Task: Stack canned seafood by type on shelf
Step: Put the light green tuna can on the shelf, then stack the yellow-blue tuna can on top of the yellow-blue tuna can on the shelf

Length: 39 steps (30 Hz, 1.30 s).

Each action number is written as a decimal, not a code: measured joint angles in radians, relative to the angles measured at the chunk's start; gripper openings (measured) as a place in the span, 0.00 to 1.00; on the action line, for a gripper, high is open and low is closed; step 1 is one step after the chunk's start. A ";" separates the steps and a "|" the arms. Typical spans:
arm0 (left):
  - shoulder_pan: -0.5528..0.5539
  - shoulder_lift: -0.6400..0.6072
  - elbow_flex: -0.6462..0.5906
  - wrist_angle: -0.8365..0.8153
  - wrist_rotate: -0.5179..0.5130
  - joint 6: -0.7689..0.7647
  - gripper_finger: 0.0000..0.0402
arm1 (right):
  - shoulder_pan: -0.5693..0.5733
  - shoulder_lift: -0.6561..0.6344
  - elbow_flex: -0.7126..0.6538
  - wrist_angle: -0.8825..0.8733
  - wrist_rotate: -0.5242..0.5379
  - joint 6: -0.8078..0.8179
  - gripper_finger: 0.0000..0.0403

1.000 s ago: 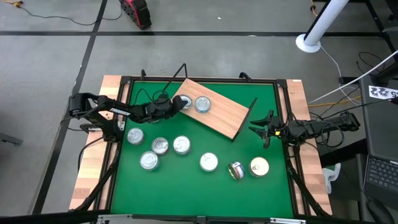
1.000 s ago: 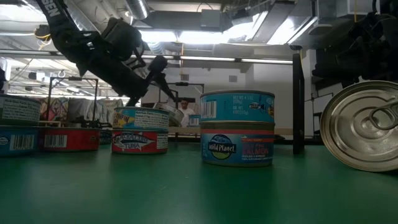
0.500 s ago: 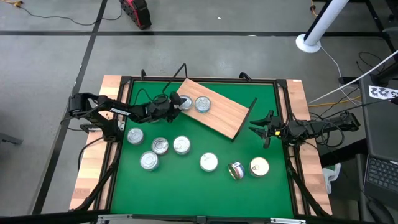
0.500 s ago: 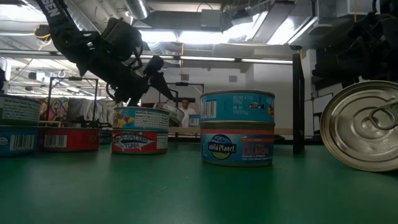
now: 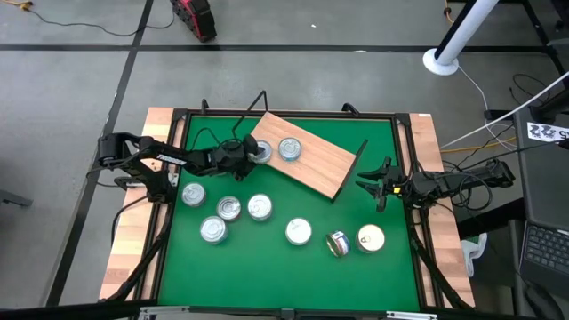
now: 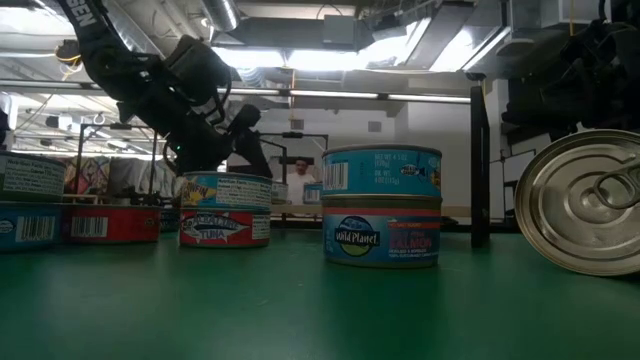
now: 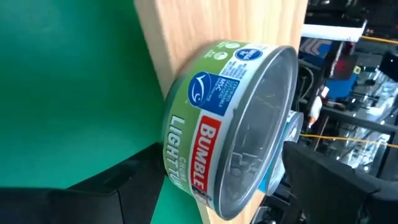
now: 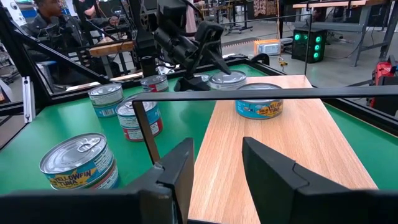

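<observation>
The shelf (image 5: pixel 316 169) lies askew on the green mat. Two tins of canned seafood stand on its left half: a green-labelled tin (image 7: pixel 211 124) at the board's left end (image 5: pixel 260 150) and a blue-labelled tin (image 5: pixel 290 148) beside it. My left gripper (image 5: pixel 249 152) is open and rolled on its side at the green tin. One finger (image 7: pixel 106 193) stands on the side of the tin's base and the other finger (image 7: pixel 336 180) on the side of its lid, with no touch that I can see. My right gripper (image 5: pixel 360 183) waits open at the shelf's right end.
Several more tins stand on the mat nearer than the shelf, some in stacks of two (image 6: pixel 381 205) (image 6: pixel 226 210), and one lies on its side (image 5: pixel 338 243). Black wire supports (image 5: pixel 360 153) rise at the shelf's ends. People show in the room beyond the table (image 8: pixel 50 12).
My left gripper has turned and come down a little at the green tin, still open. The right arm has kept still.
</observation>
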 joint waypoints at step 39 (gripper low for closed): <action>0.005 -0.002 0.000 0.026 0.120 -0.203 0.77 | 0.000 0.000 0.000 0.000 0.000 0.000 0.34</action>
